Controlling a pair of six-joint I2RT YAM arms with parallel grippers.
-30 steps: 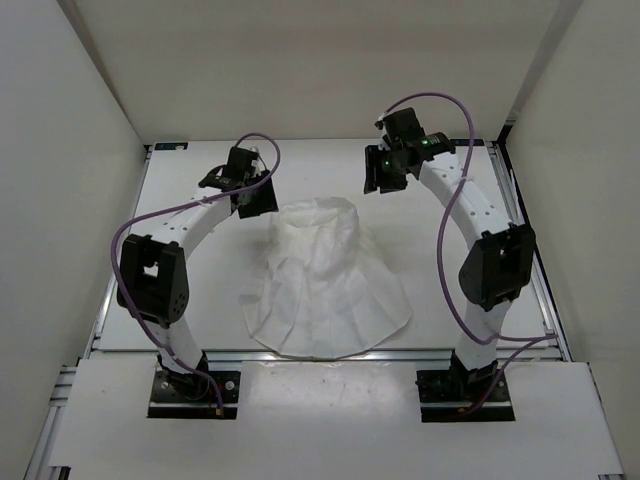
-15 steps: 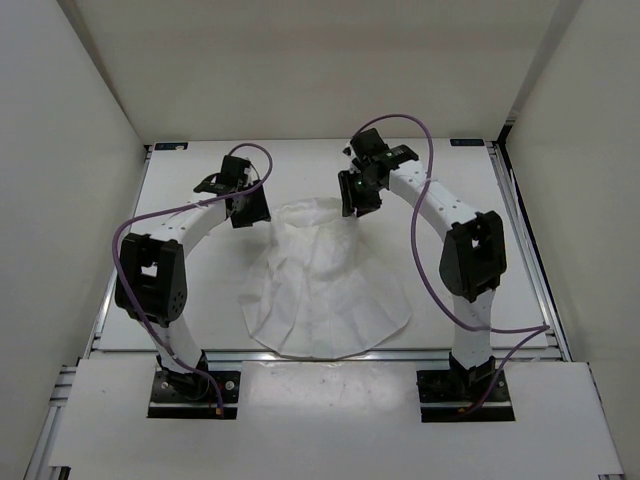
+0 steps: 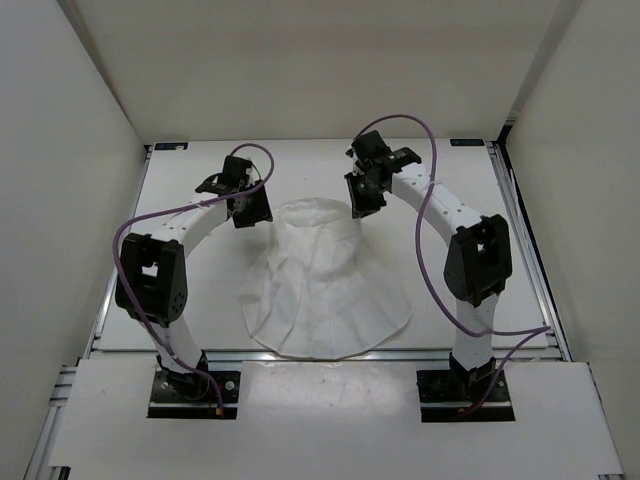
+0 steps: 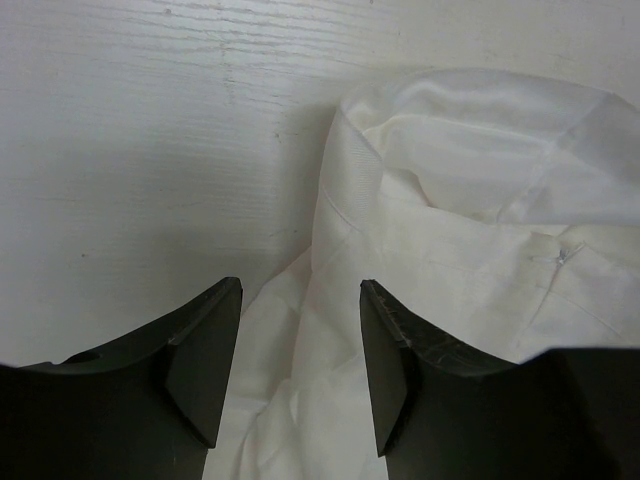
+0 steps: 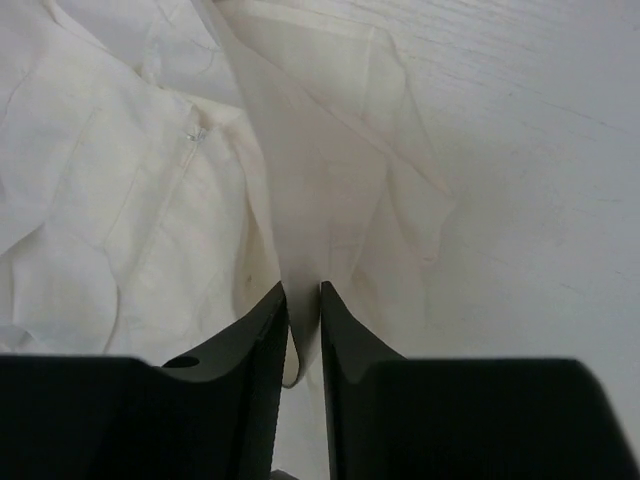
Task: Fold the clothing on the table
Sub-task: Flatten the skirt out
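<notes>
- as i look down from the top camera, the clothing (image 3: 325, 285) lies bunched and partly raised on the middle of the white surface (image 3: 215, 300). its narrow end points away from me and its wide, rounded hem is nearest the near edge.
- the fabric is thin and wrinkled, with creases fanning out from the narrow end toward the hem.
- left pincer (image 4: 300, 290): open, with its two dark fingers (image 4: 205, 370) well apart, sitting at the left corner of the narrow end.
- in its wrist view the edge of the cloth runs through the gap, with the right finger over fabric and the left finger over bare surface. i cannot tell whether the tips touch the cloth.
- right pincer (image 5: 301, 292): drawn in to a thin slit at the right corner of the narrow end. a raised fold of the clothing runs into that slit and is pinched between the tips.
- in the right wrist view, rumpled cloth fills the left side and bare surface shows on the right.
- a purple cable (image 3: 400, 116) loops above each pincer.
</notes>
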